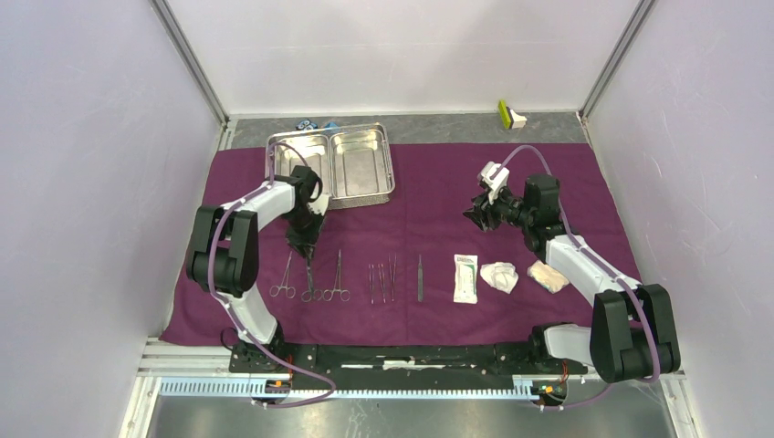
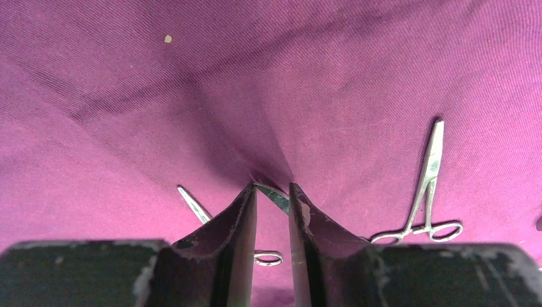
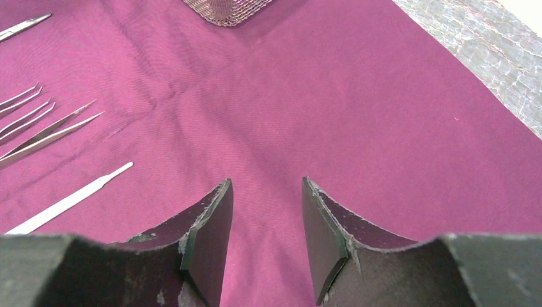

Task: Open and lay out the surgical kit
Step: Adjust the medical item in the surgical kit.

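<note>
The purple cloth wrap (image 1: 438, 182) lies spread flat, with the two-compartment steel tray (image 1: 333, 164) at its back left. Along the front lie three forceps (image 1: 338, 278), tweezers (image 1: 381, 278), a slim metal handle (image 1: 420, 278), the white packet (image 1: 465, 278) and two gauze wads (image 1: 499, 276). My left gripper (image 1: 304, 242) is down at the cloth, jaws nearly closed around the curved tip of the middle forceps (image 2: 276, 197); the cloth puckers at its fingertips (image 2: 249, 195). Two other forceps lie either side (image 2: 425, 185). My right gripper (image 1: 476, 219) hangs open and empty above bare cloth (image 3: 265, 182).
Small blue objects (image 1: 315, 124) sit behind the tray and a yellow-and-white block (image 1: 511, 114) at the back right on the grey table (image 3: 486, 51). White walls close in both sides. The right wrist view shows tweezers (image 3: 38, 121) and the slim handle (image 3: 70, 198) to its left.
</note>
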{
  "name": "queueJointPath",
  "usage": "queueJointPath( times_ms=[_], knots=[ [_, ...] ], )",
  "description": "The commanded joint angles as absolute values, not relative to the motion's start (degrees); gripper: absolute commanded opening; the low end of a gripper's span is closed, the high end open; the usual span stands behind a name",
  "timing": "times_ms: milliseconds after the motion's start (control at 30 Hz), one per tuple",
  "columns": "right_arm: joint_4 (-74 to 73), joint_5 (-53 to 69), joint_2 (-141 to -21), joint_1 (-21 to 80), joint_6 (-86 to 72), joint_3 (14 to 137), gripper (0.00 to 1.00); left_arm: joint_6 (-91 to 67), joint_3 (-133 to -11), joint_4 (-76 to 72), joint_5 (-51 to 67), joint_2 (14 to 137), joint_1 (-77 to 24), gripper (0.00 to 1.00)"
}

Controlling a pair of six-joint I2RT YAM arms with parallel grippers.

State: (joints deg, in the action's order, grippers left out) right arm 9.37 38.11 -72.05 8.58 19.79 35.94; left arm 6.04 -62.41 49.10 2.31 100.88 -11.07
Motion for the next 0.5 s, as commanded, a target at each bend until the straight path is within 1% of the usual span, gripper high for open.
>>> queueJointPath(
  times_ms=[0, 467],
  knots=[
    [10.46, 38.14, -71.6, 8.79, 20.57, 35.77, 0.5, 4.32, -64.51, 47.99, 3.82, 100.73, -11.25, 0.3],
    [10.46, 38.15, -71.66, 8.79, 20.57, 35.77, 0.5, 4.85, -65.21, 48.03, 3.69, 101.94, -11.25, 0.24]
  ],
)
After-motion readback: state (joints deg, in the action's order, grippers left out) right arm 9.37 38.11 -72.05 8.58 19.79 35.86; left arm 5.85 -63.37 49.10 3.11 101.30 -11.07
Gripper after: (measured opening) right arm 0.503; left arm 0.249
